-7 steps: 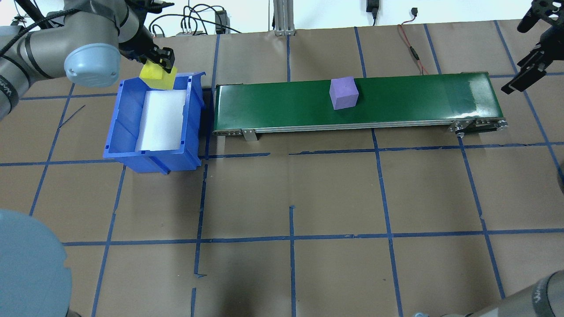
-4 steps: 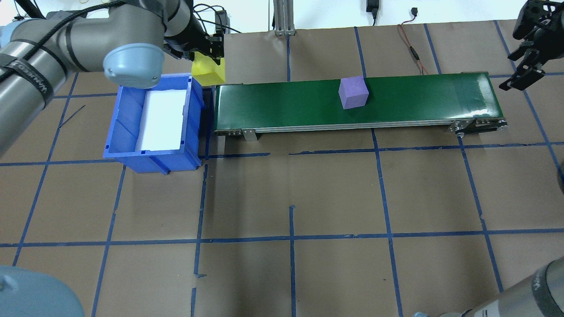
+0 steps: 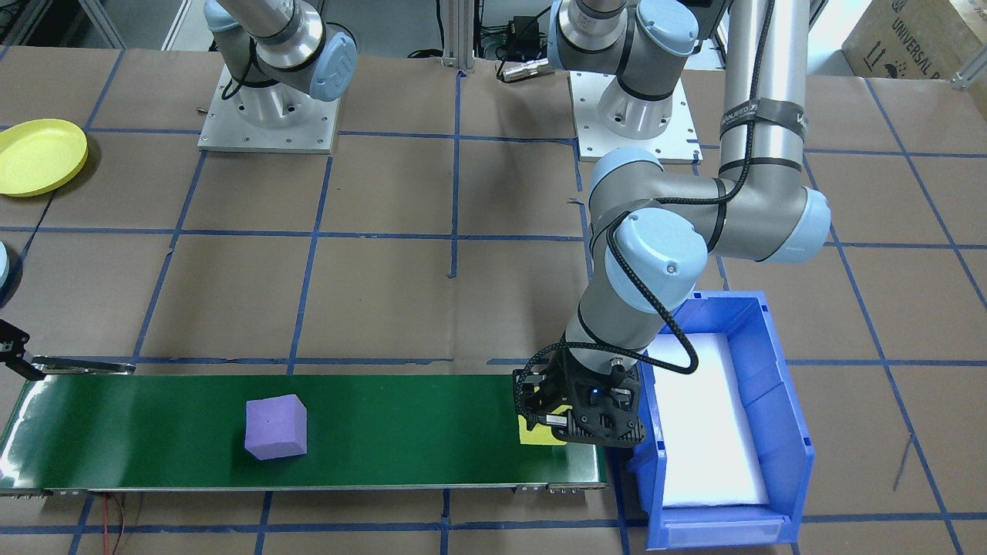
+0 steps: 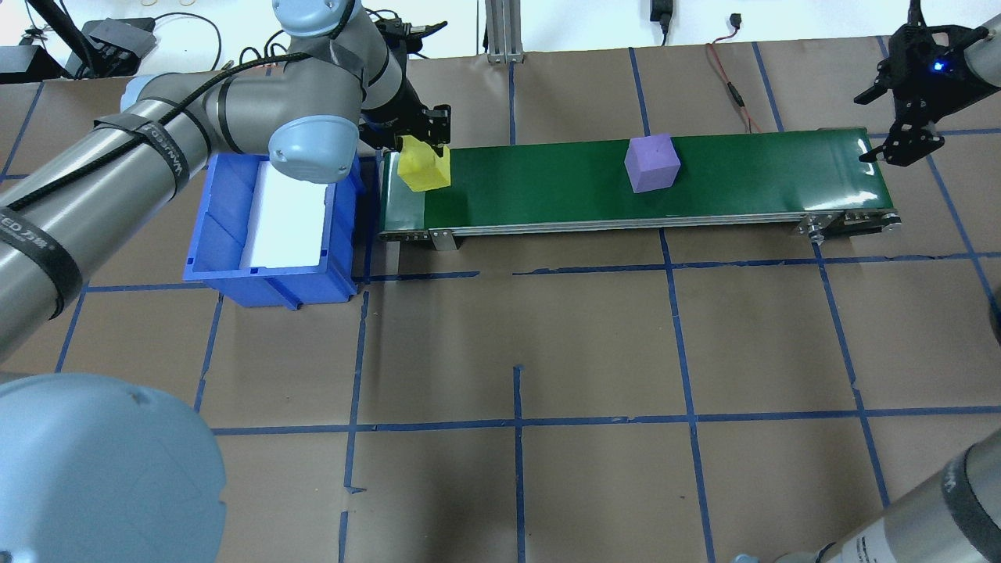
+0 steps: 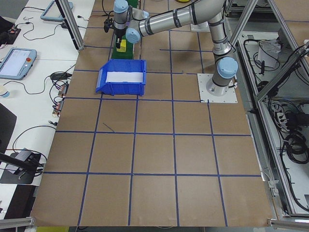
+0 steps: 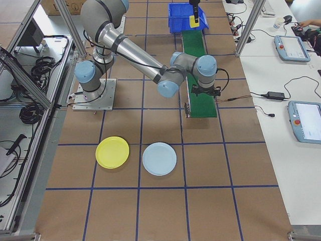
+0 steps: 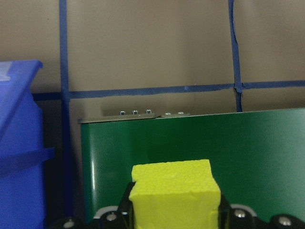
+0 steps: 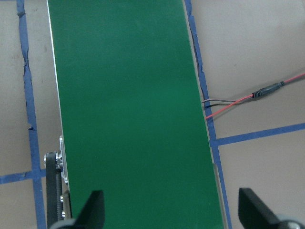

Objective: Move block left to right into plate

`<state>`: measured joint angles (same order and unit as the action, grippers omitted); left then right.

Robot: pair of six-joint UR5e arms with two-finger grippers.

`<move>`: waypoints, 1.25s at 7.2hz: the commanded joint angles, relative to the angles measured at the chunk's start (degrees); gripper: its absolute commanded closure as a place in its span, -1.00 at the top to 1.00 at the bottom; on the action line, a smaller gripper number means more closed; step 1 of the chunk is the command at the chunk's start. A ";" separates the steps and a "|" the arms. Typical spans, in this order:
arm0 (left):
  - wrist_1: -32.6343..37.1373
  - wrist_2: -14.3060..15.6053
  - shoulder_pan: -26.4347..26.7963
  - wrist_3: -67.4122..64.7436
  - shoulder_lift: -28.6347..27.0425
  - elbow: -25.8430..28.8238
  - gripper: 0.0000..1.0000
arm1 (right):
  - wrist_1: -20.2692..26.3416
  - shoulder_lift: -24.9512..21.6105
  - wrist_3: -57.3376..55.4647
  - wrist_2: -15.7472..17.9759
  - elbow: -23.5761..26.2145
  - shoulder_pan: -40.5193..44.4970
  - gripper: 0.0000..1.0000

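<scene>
A yellow foam block (image 4: 425, 168) is held in my left gripper (image 4: 426, 155), which is shut on it just above the left end of the green conveyor belt (image 4: 743, 180). The left wrist view shows the same block (image 7: 174, 191) between the fingers with belt below. A purple block (image 4: 651, 163) rides on the belt, past its middle. My right gripper (image 4: 862, 129) hangs open over the belt's right end, nothing between its fingers (image 8: 93, 207). The yellow plate (image 6: 112, 152) lies on the table beyond the belt's right end, also seen in the front-facing view (image 3: 42, 156).
A blue bin (image 4: 227, 234) with a white liner stands against the belt's left end, right under the left arm. A light blue plate (image 6: 159, 158) lies beside the yellow one. A red cable (image 4: 727, 78) runs behind the belt.
My left gripper carried the yellow block from the bin's far edge rightward and down to the belt's left end. The purple block travelled right along the belt. The right gripper shifted toward the belt's end.
</scene>
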<state>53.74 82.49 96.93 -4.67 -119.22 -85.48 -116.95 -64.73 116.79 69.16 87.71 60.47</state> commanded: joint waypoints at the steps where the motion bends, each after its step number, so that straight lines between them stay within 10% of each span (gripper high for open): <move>1: -0.30 -0.66 0.19 -0.08 -1.19 0.23 1.00 | -0.03 1.10 5.55 -2.98 -0.08 0.00 1.00; 9: 32.24 4.87 -9.22 -2.01 26.19 -0.56 1.00 | 0.67 0.57 6.78 -4.91 2.03 0.97 1.00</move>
<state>78.15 86.49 88.85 -6.86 -98.40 -85.55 -116.32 -64.20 123.54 64.35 89.82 61.25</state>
